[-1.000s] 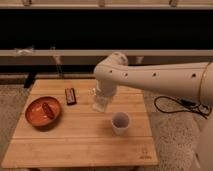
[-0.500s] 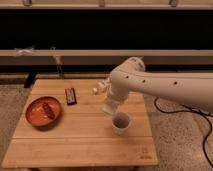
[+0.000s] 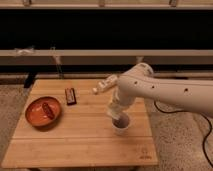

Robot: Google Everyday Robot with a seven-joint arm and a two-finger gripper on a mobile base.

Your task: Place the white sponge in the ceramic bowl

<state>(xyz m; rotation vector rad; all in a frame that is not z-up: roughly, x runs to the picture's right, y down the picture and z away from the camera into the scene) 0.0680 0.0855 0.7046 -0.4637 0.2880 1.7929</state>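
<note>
The ceramic bowl (image 3: pixel 120 125) is a small white cup standing on the wooden table (image 3: pixel 75 140), right of the middle. My gripper (image 3: pixel 115 112) hangs at the end of the white arm that reaches in from the right. It sits just above the bowl's left rim. It is shut on the white sponge (image 3: pixel 113 108), a pale cream block at its tip, held right over the bowl. The gripper partly hides the sponge.
A wide orange dish (image 3: pixel 43 111) with a small dark red item in it sits at the table's left. A dark flat bar (image 3: pixel 71 96) lies behind it. A long white bottle (image 3: pixel 104 85) lies at the back, close to the arm. A dark bench runs behind the table.
The arm has moved right and down across the table with the sponge. The gripper went from the table's middle to just above the bowl.
</note>
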